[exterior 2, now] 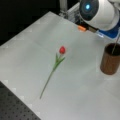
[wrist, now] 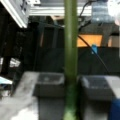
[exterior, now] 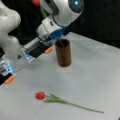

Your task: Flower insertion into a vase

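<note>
A pale grey, smooth table top (exterior: 95,75) is seen in both front views, backed by darkness. A black perforated board (exterior 2: 12,107) is seen at a front view's bottom left. Silver metal framing (wrist: 15,12) is shown in the wrist view.

A pale grey-white surface (exterior: 95,75) carried two things. The vase (exterior: 63,52), a dark brown upright cylinder, stood on it toward the far edge, seen in both front views with a thin stem rising from its round mouth. A red tulip (exterior: 60,99) with a long green stem and leaves lay flat on the surface, well apart from the vase, nearer the front edge. In a front view, a dark perforated board (exterior 2: 15,107) bordered the surface at the bottom left corner.
</note>
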